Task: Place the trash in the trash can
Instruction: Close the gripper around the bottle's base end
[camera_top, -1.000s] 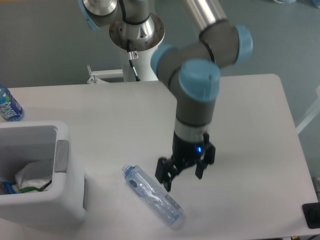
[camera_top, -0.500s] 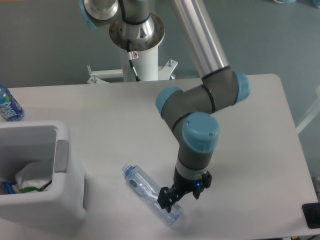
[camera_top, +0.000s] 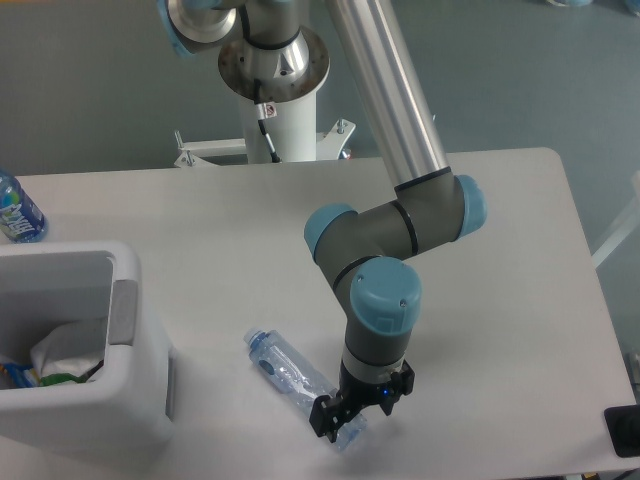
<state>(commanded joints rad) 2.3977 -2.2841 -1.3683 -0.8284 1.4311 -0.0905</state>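
Note:
A long clear plastic bottle (camera_top: 292, 375) lies on its side on the white table, cap end toward the upper left. My gripper (camera_top: 348, 420) is down at the bottle's lower right end, its fingers still above the bottle; the jaws look apart and do not press on it. The white trash can (camera_top: 128, 400) stands at the left edge, with a grey panel (camera_top: 123, 312) on its side. Inside it lies a crumpled white wrapper (camera_top: 62, 352) with a green spot.
A bluer bottle with a blue-and-white label (camera_top: 16, 210) stands at the table's far left edge. The arm's base column (camera_top: 275, 95) rises behind the table. A dark object (camera_top: 622, 432) sits at the lower right corner.
The arm has lowered and shifted slightly left, bringing the gripper from above the table down to just above the bottle's lower right end. The bottle has stayed in place.

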